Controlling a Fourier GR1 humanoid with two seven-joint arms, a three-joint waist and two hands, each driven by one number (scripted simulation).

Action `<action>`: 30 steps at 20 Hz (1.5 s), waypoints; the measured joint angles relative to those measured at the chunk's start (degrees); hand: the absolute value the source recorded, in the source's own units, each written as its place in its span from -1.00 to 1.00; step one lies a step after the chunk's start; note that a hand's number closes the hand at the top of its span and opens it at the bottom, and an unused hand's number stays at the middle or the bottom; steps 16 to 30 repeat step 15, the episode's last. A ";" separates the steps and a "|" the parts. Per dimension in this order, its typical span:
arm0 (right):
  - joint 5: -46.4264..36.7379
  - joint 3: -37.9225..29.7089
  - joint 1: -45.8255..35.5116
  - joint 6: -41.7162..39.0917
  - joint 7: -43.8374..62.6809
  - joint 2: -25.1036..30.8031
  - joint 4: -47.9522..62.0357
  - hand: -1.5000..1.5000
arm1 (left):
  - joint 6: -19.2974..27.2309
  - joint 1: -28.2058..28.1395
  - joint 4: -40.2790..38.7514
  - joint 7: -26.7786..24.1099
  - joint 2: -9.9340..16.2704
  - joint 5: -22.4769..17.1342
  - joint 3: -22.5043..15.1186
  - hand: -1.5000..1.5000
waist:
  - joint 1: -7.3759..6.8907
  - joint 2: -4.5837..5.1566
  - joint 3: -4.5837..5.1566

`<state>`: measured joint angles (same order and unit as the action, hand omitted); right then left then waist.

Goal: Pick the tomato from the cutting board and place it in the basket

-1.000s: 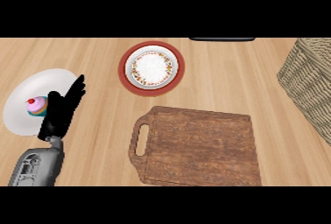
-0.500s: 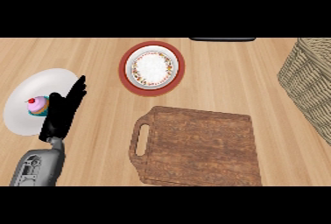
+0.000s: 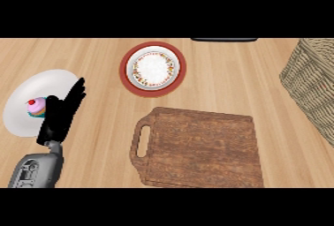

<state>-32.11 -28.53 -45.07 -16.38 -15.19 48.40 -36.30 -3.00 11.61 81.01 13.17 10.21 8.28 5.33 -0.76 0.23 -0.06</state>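
The brown wooden cutting board (image 3: 202, 148) lies in the lower middle of the head view, its handle slot to the left, and nothing rests on it. No tomato shows anywhere. The woven wicker basket (image 3: 315, 84) stands at the right edge, partly cut off. My left hand (image 3: 61, 115) is at the lower left, fingers straight and pointing up, open and holding nothing, well left of the board. My right hand is out of view.
A white plate (image 3: 46, 90) with a pink cupcake (image 3: 36, 107) sits at the far left, partly behind my left hand. A red-rimmed plate (image 3: 153, 68) lies at the upper middle. A dark object (image 3: 223, 39) shows at the top edge.
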 measured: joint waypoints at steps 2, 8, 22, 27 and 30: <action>1.42 -2.22 -0.53 1.81 -0.04 0.96 0.93 -1.00 | 0.29 0.10 -0.39 -0.30 -0.04 0.34 0.00 0.00 | 0.10 0.01 0.00; 4.86 -8.14 -1.52 3.83 1.48 6.69 7.24 -1.00 | 0.92 1.40 -1.06 0.23 -0.57 0.84 -0.22 0.00 | 0.09 0.15 -0.02; 8.47 -14.39 3.68 -0.41 -2.58 16.76 16.98 -1.00 | 0.53 1.42 -1.12 -0.10 -0.40 0.39 0.14 0.00 | -0.03 0.42 -0.18; 8.47 -14.39 3.68 -0.41 -2.58 16.76 16.98 -1.00 | 0.53 1.42 -1.12 -0.10 -0.40 0.39 0.14 0.00 | -0.03 0.42 -0.18; 8.47 -14.39 3.68 -0.41 -2.58 16.76 16.98 -1.00 | 0.53 1.42 -1.12 -0.10 -0.40 0.39 0.14 0.00 | -0.03 0.42 -0.18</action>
